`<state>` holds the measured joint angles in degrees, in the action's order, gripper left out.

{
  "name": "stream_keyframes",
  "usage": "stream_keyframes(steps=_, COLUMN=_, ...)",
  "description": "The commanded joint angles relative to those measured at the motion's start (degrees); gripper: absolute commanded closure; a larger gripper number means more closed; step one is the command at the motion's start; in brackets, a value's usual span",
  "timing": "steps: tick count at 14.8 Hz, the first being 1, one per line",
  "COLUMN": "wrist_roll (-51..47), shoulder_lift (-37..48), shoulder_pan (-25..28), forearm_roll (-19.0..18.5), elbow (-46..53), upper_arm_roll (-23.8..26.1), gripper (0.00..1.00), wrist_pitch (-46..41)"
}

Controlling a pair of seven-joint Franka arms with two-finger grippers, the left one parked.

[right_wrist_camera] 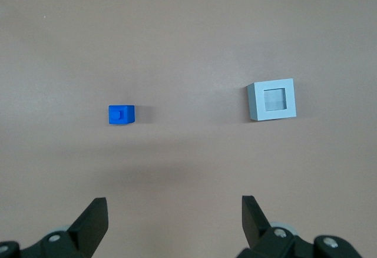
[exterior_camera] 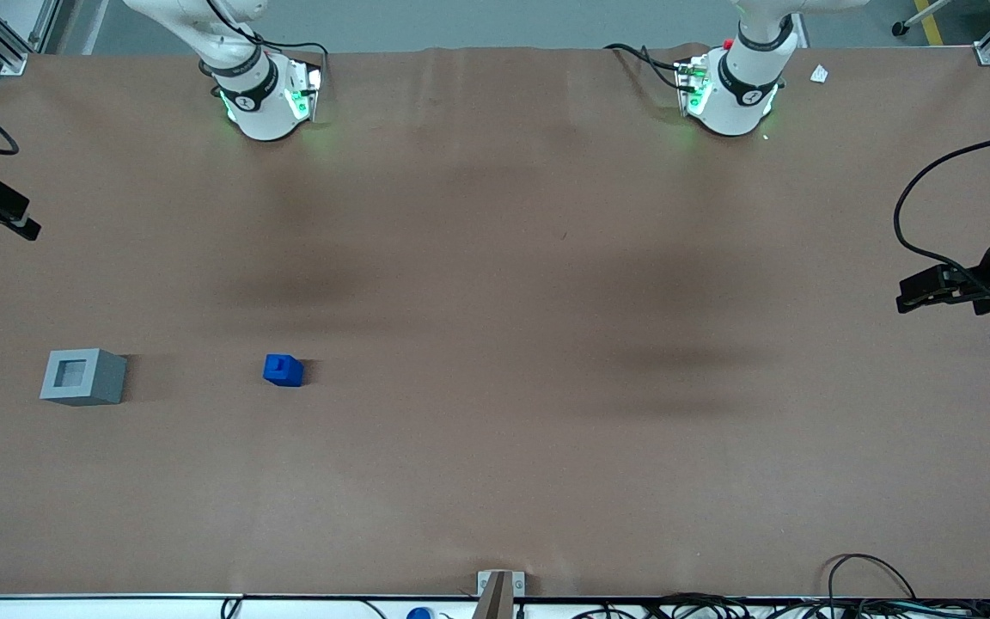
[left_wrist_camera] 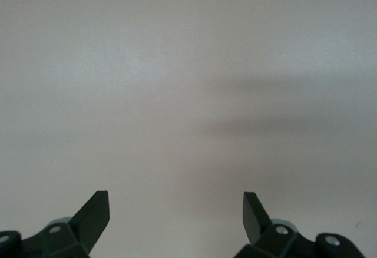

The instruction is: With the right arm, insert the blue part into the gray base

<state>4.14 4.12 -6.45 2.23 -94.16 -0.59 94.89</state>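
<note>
Approach is the step in hand: the end effector (right_wrist_camera: 174, 220) hangs high above the bench (exterior_camera: 495, 481), fingers spread wide and holding nothing, with the blue part (right_wrist_camera: 121, 115) and gray base (right_wrist_camera: 271, 101) both well below it and well apart from each other. Next it should descend over the blue part; open bench surrounds both blocks, edges distant

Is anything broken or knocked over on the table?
Nothing stands out. The blue part and gray base both sit upright and apart on the table, and the right arm's tool hangs open above them.
</note>
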Motion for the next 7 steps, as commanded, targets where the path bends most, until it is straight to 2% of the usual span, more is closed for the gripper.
stream_keyframes(steps=1, wrist_roll=2.61, shoulder_lift=0.45, shoulder_pan=-0.85, forearm_roll=0.23, elbow=-0.06, upper_arm_roll=0.5, gripper=0.0, wrist_pitch=-0.15)
stream_keyframes(steps=7, wrist_roll=2.19, shoulder_lift=0.19, shoulder_pan=-1.2, forearm_roll=1.9, elbow=-0.32, upper_arm_roll=0.33, gripper=0.0, wrist_pitch=-0.23)
